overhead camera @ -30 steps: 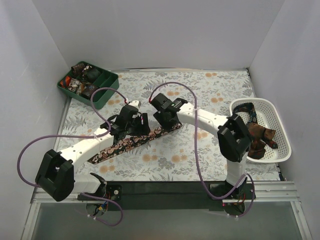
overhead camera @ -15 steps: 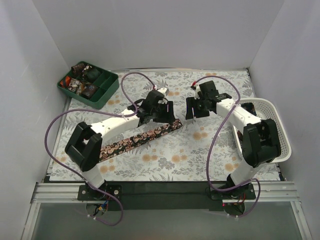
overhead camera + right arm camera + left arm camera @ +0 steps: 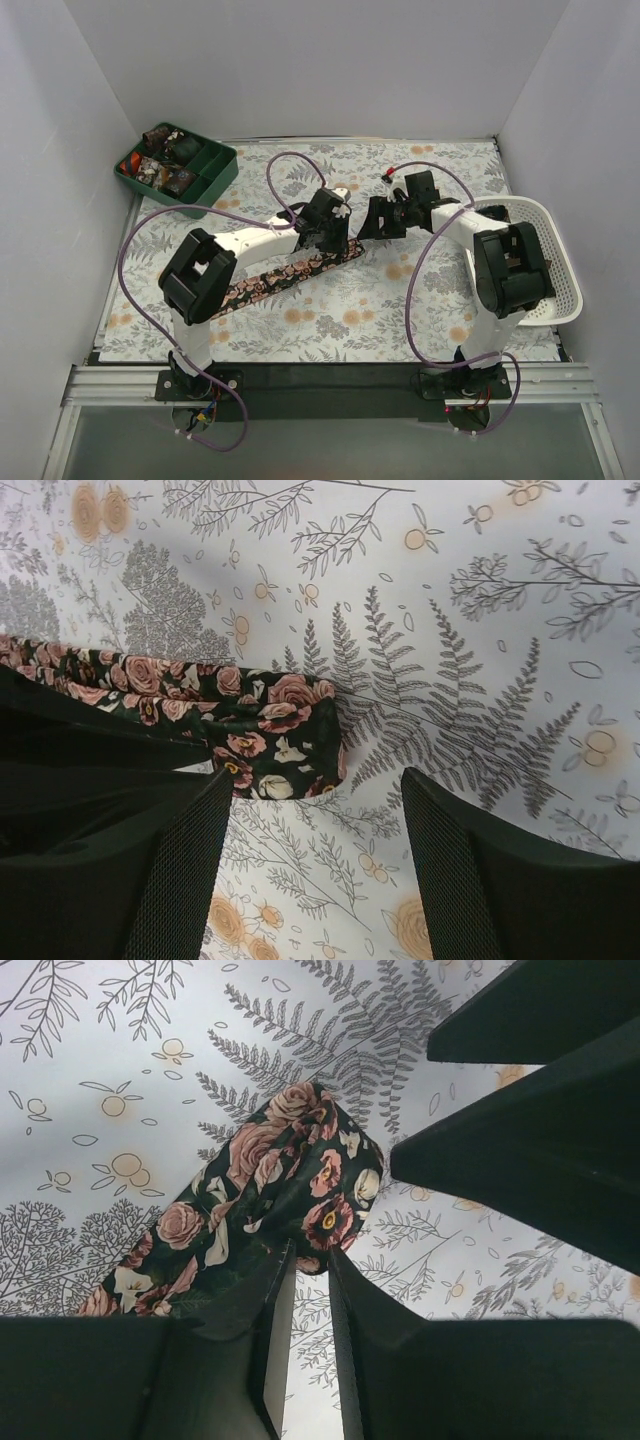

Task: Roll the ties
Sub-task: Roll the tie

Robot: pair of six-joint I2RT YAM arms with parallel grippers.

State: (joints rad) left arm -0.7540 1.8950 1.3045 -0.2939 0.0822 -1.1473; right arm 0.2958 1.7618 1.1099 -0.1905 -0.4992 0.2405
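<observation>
One dark tie (image 3: 270,280) with pink roses lies slanted across the floral cloth, its upper right end folded back into a small hump (image 3: 300,1175). My left gripper (image 3: 330,240) stands over that end. In the left wrist view its jaws (image 3: 310,1255) are nearly together and pinch the edge of the fold at their tips. My right gripper (image 3: 372,225) faces it from the right and is open. In the right wrist view the folded end (image 3: 280,740) lies just ahead of the right gripper (image 3: 318,785), close to its left fingertip (image 3: 215,790).
A dark green divided tray (image 3: 215,185) at the back left holds small coiled ties (image 3: 160,172). A white lattice basket (image 3: 560,250) stands at the right edge, partly behind my right arm. White walls close in three sides.
My left arm has swung right along the tie to its upper end and its jaws have closed there. My right arm pulled off the tie to the right, came back beside the end and opened slightly wider.
</observation>
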